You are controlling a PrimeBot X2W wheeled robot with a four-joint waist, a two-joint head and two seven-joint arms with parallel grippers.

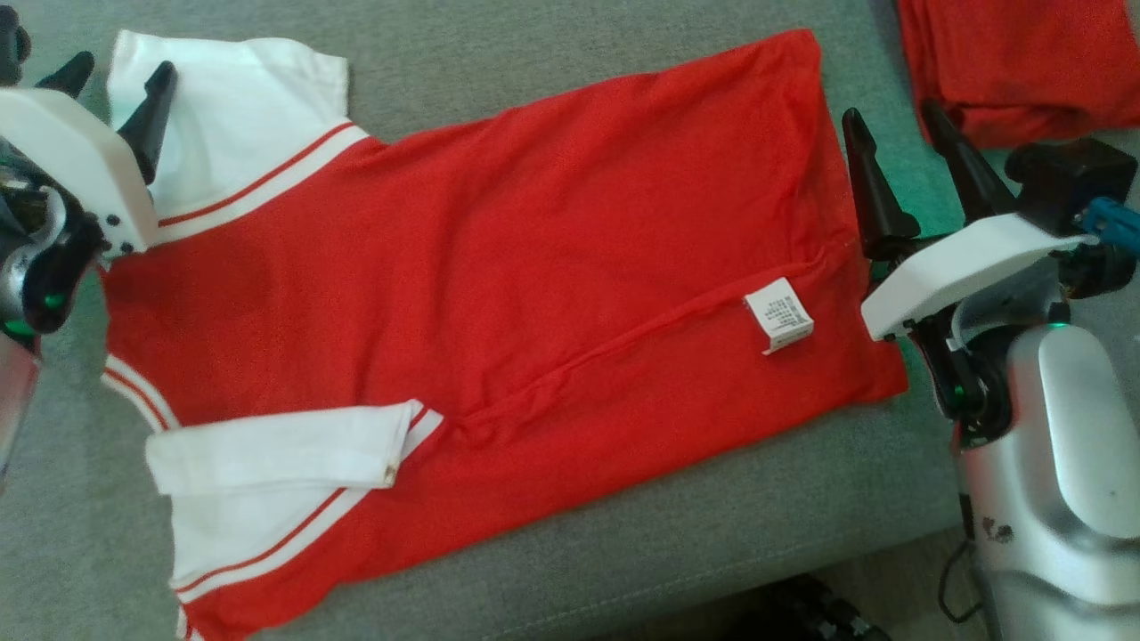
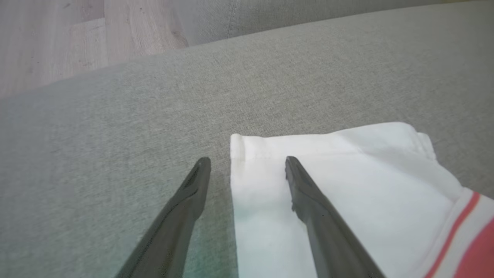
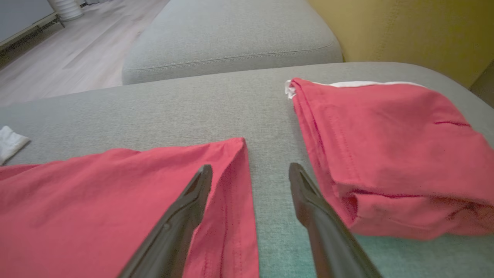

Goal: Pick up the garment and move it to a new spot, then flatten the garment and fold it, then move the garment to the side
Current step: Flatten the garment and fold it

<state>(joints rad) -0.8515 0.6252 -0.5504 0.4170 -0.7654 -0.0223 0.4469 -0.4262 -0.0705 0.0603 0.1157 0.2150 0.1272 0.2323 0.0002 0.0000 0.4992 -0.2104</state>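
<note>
- The red shirt (image 1: pixel 534 223) lies flat along the grey sofa cushion (image 1: pixel 623 552). Its near long side is already folded in, with the care label (image 1: pixel 777 314) showing, so the far side looks to be next.
- Bring both arms down together and take the far white sleeve (image 1: pixel 232 116) and the far hem corner (image 1: pixel 824 107) at once, so the fold line runs straight.
- Keep clear of the folded red garment (image 1: pixel 1015 62) just beside your right fingers.
- Your left gripper (image 1: pixel 120 76) is wide open and empty, one finger over the sleeve, the other over bare cushion.
- Your right gripper (image 1: pixel 891 120) is also wide open, holds nothing, and straddles the hem edge.
</note>
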